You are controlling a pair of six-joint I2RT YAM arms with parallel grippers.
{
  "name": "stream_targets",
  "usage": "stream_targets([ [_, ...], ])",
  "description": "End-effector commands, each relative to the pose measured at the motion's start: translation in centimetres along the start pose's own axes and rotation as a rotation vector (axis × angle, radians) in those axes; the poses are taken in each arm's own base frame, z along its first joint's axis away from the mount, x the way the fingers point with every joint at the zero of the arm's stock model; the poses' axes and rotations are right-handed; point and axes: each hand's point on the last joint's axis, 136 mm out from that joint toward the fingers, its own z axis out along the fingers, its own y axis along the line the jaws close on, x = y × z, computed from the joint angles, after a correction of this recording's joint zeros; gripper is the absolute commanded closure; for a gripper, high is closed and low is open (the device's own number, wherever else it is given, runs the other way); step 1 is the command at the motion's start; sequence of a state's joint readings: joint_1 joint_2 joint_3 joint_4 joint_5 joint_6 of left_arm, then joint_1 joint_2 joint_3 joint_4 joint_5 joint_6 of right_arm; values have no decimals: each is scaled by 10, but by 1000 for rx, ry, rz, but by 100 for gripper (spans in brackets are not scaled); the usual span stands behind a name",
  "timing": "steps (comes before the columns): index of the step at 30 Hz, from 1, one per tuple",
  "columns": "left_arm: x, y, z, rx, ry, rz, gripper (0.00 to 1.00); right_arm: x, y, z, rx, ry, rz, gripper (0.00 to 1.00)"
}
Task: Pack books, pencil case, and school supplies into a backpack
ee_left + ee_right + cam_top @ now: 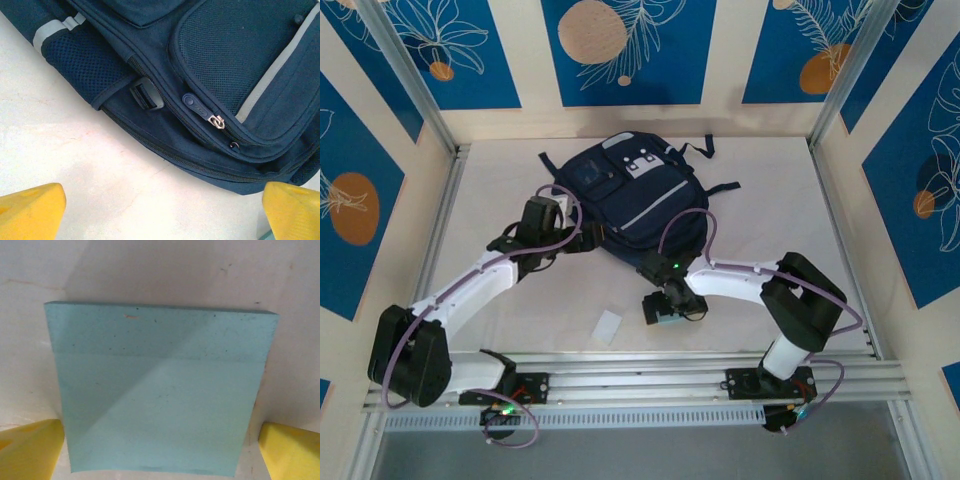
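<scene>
At the left of the overhead view, the left fingers (32, 207) stand wide apart and empty, pointed at the lower left edge of the backpack (630, 200) just above the tabletop (760, 200). They seem to be waiting there to steady the bag or work its opening. From the left wrist, a zip pull (216, 121) sits right of centre on the front pocket, with a dark buckle (145, 95) just left of it, and the zips along this edge look closed. Lower down and a little right, the white piece (608, 327) lies flat and alone near the front rail, just left of the right gripper. The bag itself lies flat, front pocket up, across the upper middle of the frame. Just below its bottom edge, right of centre, the right fingers (30, 447) hang spread wide over the pad (160, 390), one tip at each lower corner and not gripping it. I take that as lining up a pinch across its sides. The pad lies flat and thin, so the tips must get low to catch its edges.
</scene>
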State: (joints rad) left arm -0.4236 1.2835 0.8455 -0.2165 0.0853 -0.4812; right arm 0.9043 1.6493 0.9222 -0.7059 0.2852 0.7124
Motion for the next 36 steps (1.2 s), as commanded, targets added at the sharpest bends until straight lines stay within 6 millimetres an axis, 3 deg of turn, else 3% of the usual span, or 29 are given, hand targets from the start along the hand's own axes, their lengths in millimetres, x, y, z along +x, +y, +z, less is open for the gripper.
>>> stream_targets([
  [1, 1, 0, -8, -4, -3, 8, 0, -9, 13, 9, -28, -21, 19, 5],
  [7, -1, -1, -13, -3, -5, 21, 0, -6, 7, 10, -21, -10, 32, 30],
  [11, -8, -12, -15, 18, 7, 75, 2, -12, 6, -7, -61, -44, 40, 31],
  [17, -25, -40, -7, 0, -4, 267, 4, -34, -15, -48, -191, -121, 124, 35],
  [21, -33, -67, 11, 24, 15, 376, 5, -52, -34, -78, -327, -203, 206, 35],
  [26, -32, -95, 45, 32, 80, 507, 6, -75, -73, -107, -438, -322, 339, 35],
  [31, -19, -106, 78, -19, 179, 632, 6, -89, -106, -119, -494, -400, 440, 35],
  [36, -4, -118, 100, -30, 237, 712, 7, -97, -124, -123, -546, -439, 513, 35],
])
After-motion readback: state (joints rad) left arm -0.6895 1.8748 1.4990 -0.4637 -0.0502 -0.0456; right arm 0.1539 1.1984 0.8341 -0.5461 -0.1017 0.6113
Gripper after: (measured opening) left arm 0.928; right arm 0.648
